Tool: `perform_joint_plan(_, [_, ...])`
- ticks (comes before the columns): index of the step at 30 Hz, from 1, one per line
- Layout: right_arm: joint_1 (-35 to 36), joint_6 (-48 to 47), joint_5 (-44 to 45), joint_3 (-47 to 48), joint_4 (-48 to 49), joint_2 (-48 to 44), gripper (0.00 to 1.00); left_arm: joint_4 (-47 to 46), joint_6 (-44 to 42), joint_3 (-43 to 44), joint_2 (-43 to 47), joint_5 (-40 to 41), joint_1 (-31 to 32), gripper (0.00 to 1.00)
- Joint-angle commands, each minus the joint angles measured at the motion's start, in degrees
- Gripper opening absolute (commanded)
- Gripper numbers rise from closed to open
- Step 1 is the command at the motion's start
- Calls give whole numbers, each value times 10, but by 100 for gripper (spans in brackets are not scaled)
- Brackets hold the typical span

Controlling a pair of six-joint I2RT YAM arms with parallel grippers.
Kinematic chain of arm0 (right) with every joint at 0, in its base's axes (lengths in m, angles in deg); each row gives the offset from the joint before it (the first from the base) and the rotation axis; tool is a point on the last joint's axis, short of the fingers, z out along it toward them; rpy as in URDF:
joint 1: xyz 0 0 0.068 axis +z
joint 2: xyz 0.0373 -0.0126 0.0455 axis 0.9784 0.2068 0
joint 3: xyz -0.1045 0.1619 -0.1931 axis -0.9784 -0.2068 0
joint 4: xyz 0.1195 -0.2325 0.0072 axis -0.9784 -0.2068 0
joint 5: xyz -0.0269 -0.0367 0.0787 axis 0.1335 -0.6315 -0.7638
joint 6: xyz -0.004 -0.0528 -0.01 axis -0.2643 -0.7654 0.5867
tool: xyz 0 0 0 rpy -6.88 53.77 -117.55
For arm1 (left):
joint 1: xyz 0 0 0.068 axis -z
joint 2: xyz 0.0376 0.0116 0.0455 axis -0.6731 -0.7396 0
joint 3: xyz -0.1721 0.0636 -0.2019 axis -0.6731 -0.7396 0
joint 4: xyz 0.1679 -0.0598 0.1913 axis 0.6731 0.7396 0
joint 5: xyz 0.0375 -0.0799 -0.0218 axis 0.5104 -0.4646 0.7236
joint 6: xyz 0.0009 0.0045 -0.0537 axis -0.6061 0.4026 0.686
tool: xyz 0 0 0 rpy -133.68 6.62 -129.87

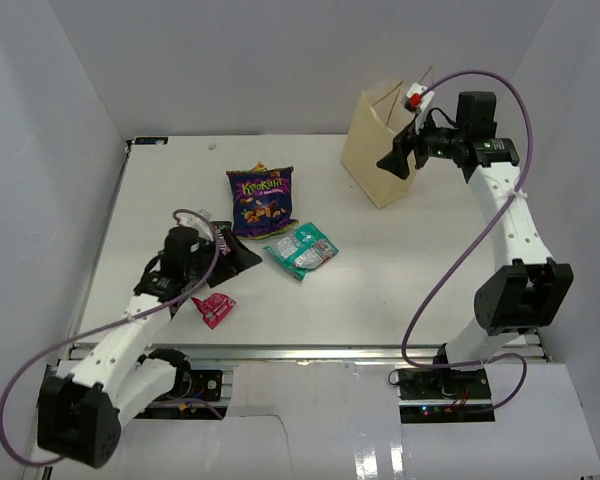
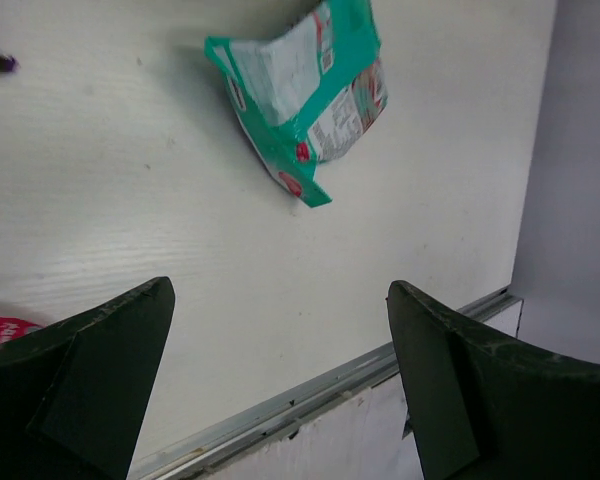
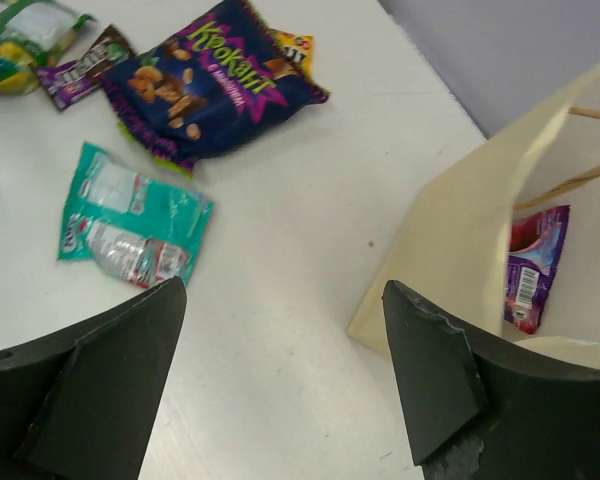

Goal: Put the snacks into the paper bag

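The cream paper bag [image 1: 378, 150] stands open at the back right. My right gripper [image 1: 398, 160] hovers open and empty at the bag's mouth. In the right wrist view a purple-pink candy bag [image 3: 533, 266] lies inside the paper bag [image 3: 460, 250]. Out on the table are the purple chip bag [image 1: 261, 198], the teal-white pouch [image 1: 300, 250], a brown packet [image 1: 223, 236] and a red wrapper [image 1: 213, 311]. My left gripper [image 1: 230, 260] is open and empty, low over the table between the red wrapper and the teal pouch [image 2: 305, 95].
In the right wrist view a yellow pack [image 3: 295, 45] peeks from behind the chip bag [image 3: 205, 85], beside a brown packet [image 3: 80, 68] and a green-yellow pack [image 3: 25, 35]. The table's metal front rail [image 2: 280, 410] runs along the near edge. White walls enclose the table.
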State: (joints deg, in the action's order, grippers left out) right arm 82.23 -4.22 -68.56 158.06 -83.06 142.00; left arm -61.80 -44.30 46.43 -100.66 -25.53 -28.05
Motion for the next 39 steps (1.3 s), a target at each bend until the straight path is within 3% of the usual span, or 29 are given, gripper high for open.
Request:
perform_joint_plan(1, [0,-149,-71,-46,-95,-76,85,-14,58,43,-97,117,95,98])
perform_joint_plan(8, [0,-168,-76,-206,-138,-168,86,2,158,167,-325,224,193,97])
perform_joint_plan(13, [-1,-164,-79,-279,-133,-218,86,1,180,232,-432,264,198,97])
perform_joint_plan(18, [-1,-169,-84,-318,-135,-245,86,10,167,263,-441,258,198,96])
perform_joint_plan(23, [-1,-167,-91,-322,-139,-247,86,63,124,259,-349,328,198,94])
perform_joint_plan(27, [0,-144,-101,-326,-122,-239,86,71,-17,320,-338,393,165,97])
perform_joint_plan(28, [0,-141,-101,-326,-121,-237,86,75,-40,338,-346,392,165,98])
perform_joint_plan(32, [1,-131,-99,-327,-114,-234,86,103,-109,434,-430,324,60,98])
perform_joint_plan(39, [1,-120,-97,-354,-103,-249,86,161,-168,611,-616,195,-1,98])
